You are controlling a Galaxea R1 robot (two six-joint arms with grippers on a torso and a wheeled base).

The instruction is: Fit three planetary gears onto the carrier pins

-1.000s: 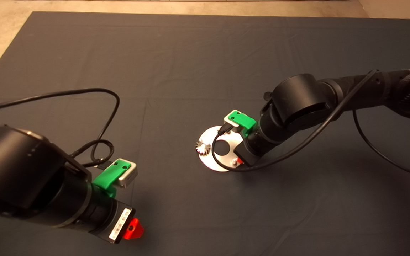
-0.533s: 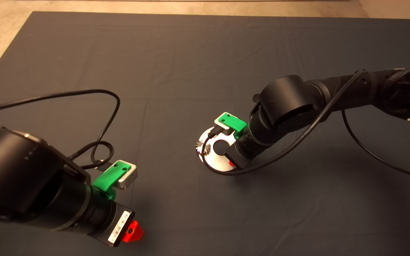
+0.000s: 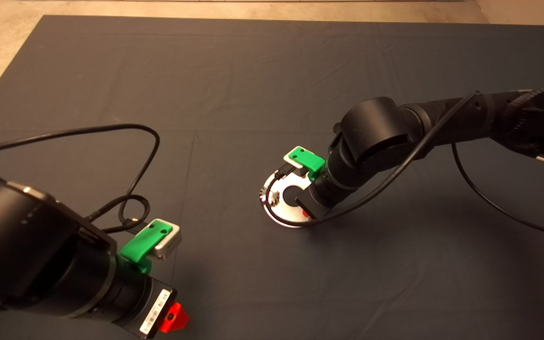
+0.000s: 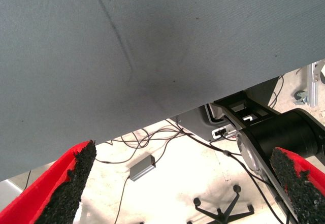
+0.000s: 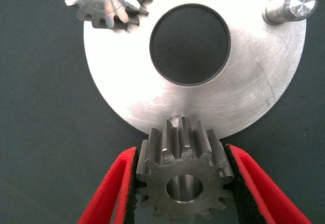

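Steel disc (image 5: pixel 244 107), 1 gear (image 5: pixel 104 0) pinned; right gripper (image 5: pixel 184 183) clamping another gear (image 5: pixel 184 176)

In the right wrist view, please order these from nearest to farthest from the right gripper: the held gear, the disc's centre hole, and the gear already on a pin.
1. The dark-grey toothed metal gear, clamped in the right gripper.
2. The large round centre hole of the shiny flat metal disc, straight beyond it.
3. The second grey gear, seated on a pin at the disc's far rim.

A dark mat (image 3: pixel 234 85) covers the table, and a shiny round metal disc (image 3: pixel 285 218) lies flat on it.
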